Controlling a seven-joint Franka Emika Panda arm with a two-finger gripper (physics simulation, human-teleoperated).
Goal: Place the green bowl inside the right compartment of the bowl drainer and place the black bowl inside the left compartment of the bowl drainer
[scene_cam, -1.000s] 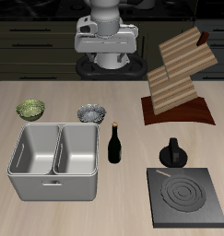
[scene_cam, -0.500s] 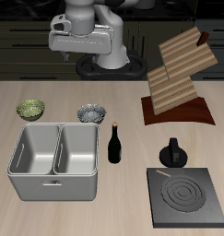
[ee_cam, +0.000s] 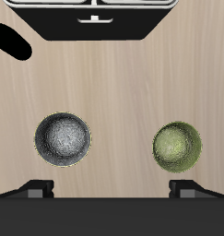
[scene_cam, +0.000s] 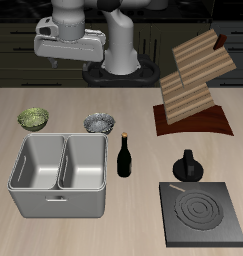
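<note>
The green bowl [scene_cam: 34, 119] [ee_cam: 177, 147] rests on the table just behind the bowl drainer [scene_cam: 59, 201] [ee_cam: 58, 5]. The black bowl [scene_cam: 100, 123] [ee_cam: 63, 139], dark grey with pale speckles, sits beside it, also behind the drainer. Both drainer wells hold nothing. My gripper [scene_cam: 70, 66] [ee_cam: 113, 191] hangs high above the table's back, over the stretch between the two bowls. It is open, fingers [ee_cam: 35, 189] wide apart, with nothing between them.
A dark bottle [scene_cam: 124, 157] [ee_cam: 10, 41] stands upright right beside the drainer. A black control knob [scene_cam: 187, 167] and a flat black stove plate [scene_cam: 203, 215] lie toward the front. A tall wooden rack [scene_cam: 196, 85] stands at the back.
The gripper has travelled sideways along the table's back, from above the black bowl's side toward the green bowl's side. Bowls and drainer have not moved.
</note>
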